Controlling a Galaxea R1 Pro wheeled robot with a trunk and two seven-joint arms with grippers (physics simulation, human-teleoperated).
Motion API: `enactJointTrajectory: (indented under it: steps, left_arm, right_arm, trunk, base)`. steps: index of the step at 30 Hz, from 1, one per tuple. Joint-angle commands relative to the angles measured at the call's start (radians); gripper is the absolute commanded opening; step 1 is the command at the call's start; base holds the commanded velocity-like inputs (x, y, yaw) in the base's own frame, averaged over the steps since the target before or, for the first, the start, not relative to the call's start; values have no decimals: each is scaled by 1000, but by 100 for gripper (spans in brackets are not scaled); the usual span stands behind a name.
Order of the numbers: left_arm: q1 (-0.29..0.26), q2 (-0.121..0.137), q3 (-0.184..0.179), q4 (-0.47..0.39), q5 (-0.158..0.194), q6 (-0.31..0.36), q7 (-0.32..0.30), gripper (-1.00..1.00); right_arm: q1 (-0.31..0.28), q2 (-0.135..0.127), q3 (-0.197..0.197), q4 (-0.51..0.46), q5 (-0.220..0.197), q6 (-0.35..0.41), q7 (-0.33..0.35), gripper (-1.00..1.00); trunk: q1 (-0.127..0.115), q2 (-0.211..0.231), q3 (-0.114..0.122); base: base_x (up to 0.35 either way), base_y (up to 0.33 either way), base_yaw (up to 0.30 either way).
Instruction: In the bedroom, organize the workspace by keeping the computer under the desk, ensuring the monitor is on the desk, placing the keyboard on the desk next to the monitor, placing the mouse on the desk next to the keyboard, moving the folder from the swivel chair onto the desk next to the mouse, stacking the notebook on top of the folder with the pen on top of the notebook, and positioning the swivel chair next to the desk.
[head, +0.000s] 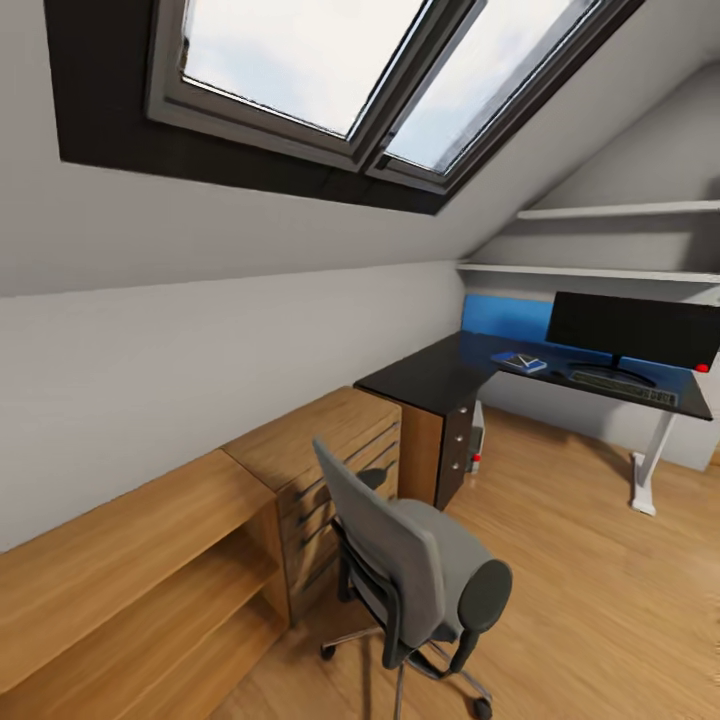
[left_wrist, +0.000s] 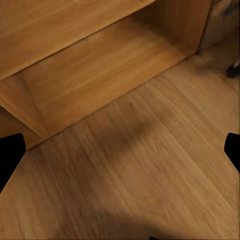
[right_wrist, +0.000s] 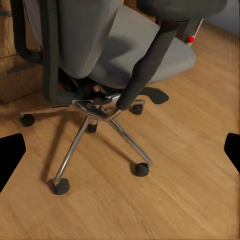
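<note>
The grey swivel chair (head: 410, 570) stands on the wooden floor close in front of me, its seat bare (right_wrist: 150, 55). Farther off is the black desk (head: 430, 378), with the monitor (head: 632, 330) and the keyboard (head: 625, 386) on it. Left of the keyboard lies the blue folder (head: 512, 358) with the dark notebook (head: 528, 362) on top. The pen and mouse are too small to make out. The computer (head: 478, 436) stands under the desk. My left gripper (left_wrist: 120, 155) hangs open over the floor. My right gripper (right_wrist: 120, 155) is open above the chair's chrome base (right_wrist: 95, 125).
A light wooden drawer chest (head: 330, 450) and a low wooden shelf unit (head: 130, 570) line the left wall beside the chair. Skylights sit in the sloped ceiling above. Open wooden floor (head: 600, 600) stretches to the right, between the chair and the desk's white leg (head: 650, 465).
</note>
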Motion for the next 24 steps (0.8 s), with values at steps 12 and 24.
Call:
enactJointTrajectory:
  steps: [12,24]
  left_arm:
    - [1,0,-9,-2,0,2,10,100]
    - [1,0,-10,-2,0,2,9,100]
  right_arm:
    - [-1,1,8,2,-4,-2,-6,100]
    - [-1,1,9,2,-4,-2,-4,100]
  trunk:
    - [1,-1,6]
    - [1,-1,13]
  base:
    - [129,258,-291]
    - [3,277,-291]
